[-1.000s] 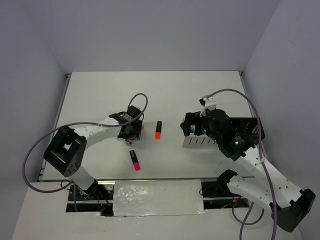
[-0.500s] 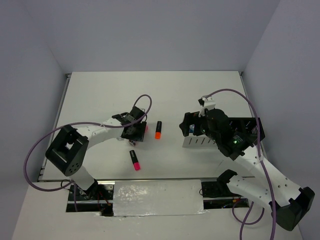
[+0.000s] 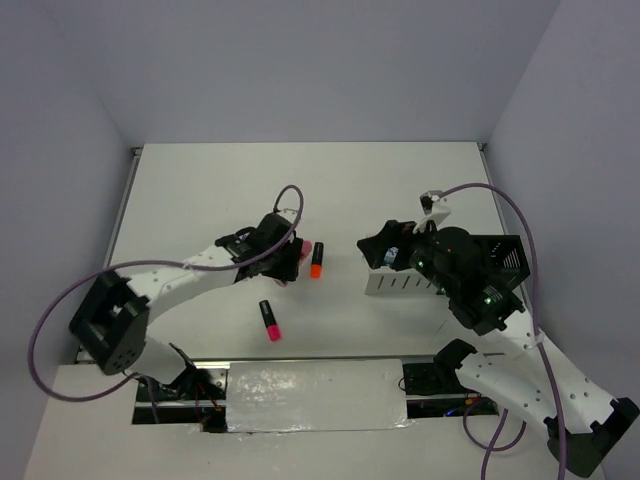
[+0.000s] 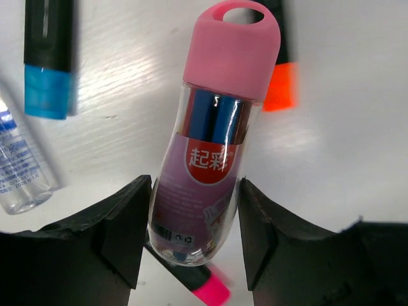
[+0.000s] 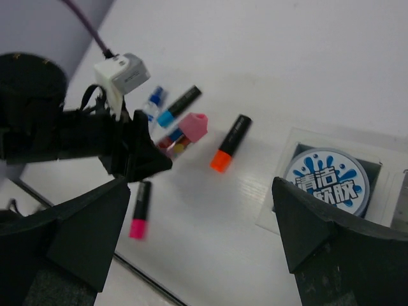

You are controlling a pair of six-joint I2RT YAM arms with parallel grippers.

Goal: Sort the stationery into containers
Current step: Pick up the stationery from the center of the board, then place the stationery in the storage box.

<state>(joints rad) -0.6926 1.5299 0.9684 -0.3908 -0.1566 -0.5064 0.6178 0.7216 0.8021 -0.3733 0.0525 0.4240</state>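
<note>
My left gripper (image 4: 194, 185) is shut on the pink tube (image 4: 210, 159), a clear tube with a pink cap, holding it tilted above the table. In the top view that gripper (image 3: 287, 257) sits left of the orange marker (image 3: 316, 260), with the pink marker (image 3: 269, 319) nearer the arm bases. A blue marker (image 4: 48, 57) and a small clear bottle (image 4: 19, 172) lie to the left. My right gripper (image 5: 201, 185) is open and empty, hovering by the white organizer (image 3: 400, 282). A round blue-and-white-lidded tin (image 5: 326, 182) rests in that organizer.
The black mesh box (image 3: 503, 258) stands right of the white organizer, partly hidden under my right arm. Purple cables loop above both wrists. The table's left edge has a metal rail (image 3: 118, 225).
My left gripper has slid right and closed around the pink tube, raising it off the table. The right arm has shifted slightly right and its cable has swung over.
</note>
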